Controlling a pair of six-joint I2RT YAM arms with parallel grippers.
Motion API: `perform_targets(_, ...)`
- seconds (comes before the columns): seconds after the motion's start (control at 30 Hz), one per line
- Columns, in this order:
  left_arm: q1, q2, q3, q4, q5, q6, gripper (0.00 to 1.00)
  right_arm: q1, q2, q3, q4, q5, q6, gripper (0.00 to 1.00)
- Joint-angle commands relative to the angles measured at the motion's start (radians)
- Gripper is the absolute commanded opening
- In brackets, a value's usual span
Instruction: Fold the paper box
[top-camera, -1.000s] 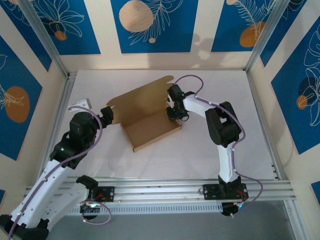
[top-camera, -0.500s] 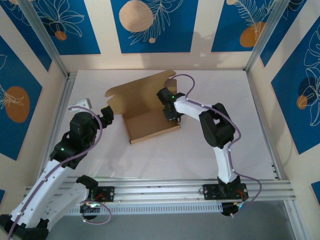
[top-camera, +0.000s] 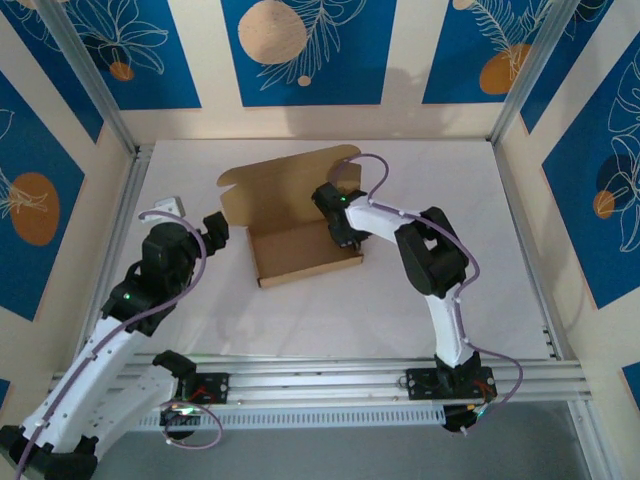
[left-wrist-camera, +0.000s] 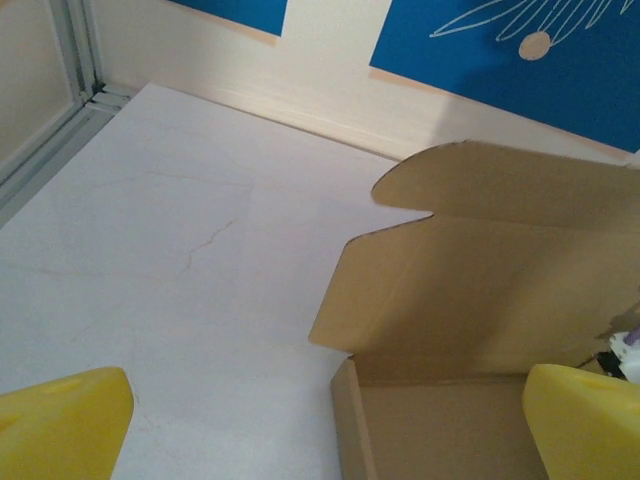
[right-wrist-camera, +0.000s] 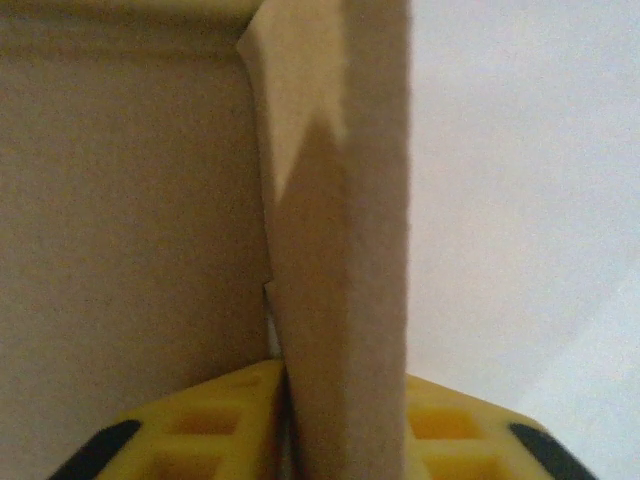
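Note:
The paper box (top-camera: 300, 250) is plain brown cardboard, a shallow tray in the middle of the table with its lid (top-camera: 280, 190) standing up at the back. My right gripper (top-camera: 345, 235) is partly open around the box's right side wall (right-wrist-camera: 345, 250), which stands between the two yellow fingers (right-wrist-camera: 200, 430). My left gripper (top-camera: 215, 228) hovers open just left of the box, its yellow fingertips (left-wrist-camera: 60, 425) wide apart. In the left wrist view the box's left wall (left-wrist-camera: 350, 420) and raised lid (left-wrist-camera: 500, 280) lie ahead.
A small white object (top-camera: 168, 207) lies at the left edge of the white table (top-camera: 480, 270). Aluminium frame rails (top-camera: 330, 380) run along the near edge, and patterned walls enclose the other three sides.
The right gripper has turned the box a little squarer to the table. The lid still leans back. The left arm has stayed almost still.

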Motion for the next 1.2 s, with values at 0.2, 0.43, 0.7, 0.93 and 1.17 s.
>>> perform_targets(0.2, -0.008, 0.115, 0.017, -0.05, 0.224, 0.125, 1.0, -0.038, -0.346, -0.386, 0.252, -0.367, 0.274, 0.62)
perform_targets(0.43, -0.007, 0.242, 0.074, -0.078, 0.143, 0.196, 1.0, -0.034, -0.411, -0.501, 0.357, -0.359, 0.269, 0.81)
perform_targets(0.7, 0.006, 0.505, 0.128, 0.001, 0.23, 0.378, 0.97, -0.027, -0.638, -0.659, 0.52, -0.388, 0.311, 0.85)
perform_targets(0.93, 0.035, 0.773, 0.268, -0.001, 0.397, 0.389, 0.85, -0.029, -0.854, -0.749, 0.523, -0.378, 0.32, 0.94)
perform_targets(1.17, 0.036, 0.98, 0.39, -0.008, 0.394, 0.379, 0.75, -0.08, -1.012, -0.812, 0.488, -0.403, 0.32, 0.93)
